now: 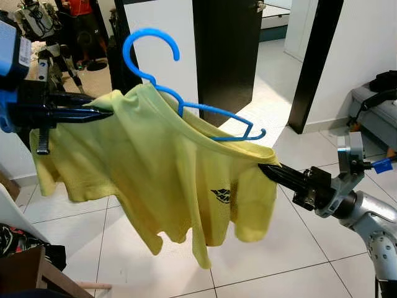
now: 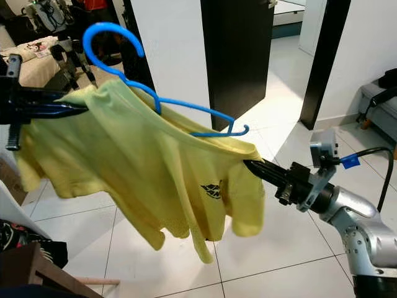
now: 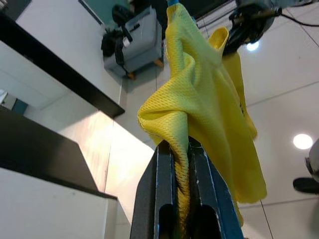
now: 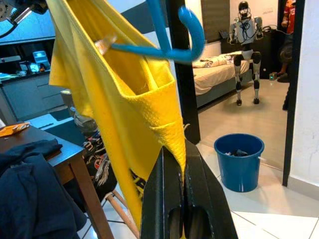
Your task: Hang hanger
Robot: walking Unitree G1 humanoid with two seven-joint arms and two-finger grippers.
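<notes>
A yellow mesh shirt (image 1: 167, 180) is stretched in the air between my two arms. A blue plastic hanger (image 1: 155, 74) sits in its neck opening, hook up, one arm poking out toward the right shoulder (image 1: 248, 133). My left gripper (image 1: 102, 113) is shut on the shirt's left shoulder; the cloth is pinched between its fingers (image 3: 162, 184). My right gripper (image 1: 265, 167) is shut on the right shoulder hem, where yellow fabric (image 4: 164, 124) is clamped between its fingers (image 4: 199, 199).
A dark door (image 1: 226, 49) and black door frame (image 1: 316, 62) stand ahead on white tile floor. A wooden table (image 4: 65, 159) with dark clothes is at the left. A blue bucket (image 4: 239, 162) stands outside a bedroom and another robot (image 4: 246, 35) stands in it.
</notes>
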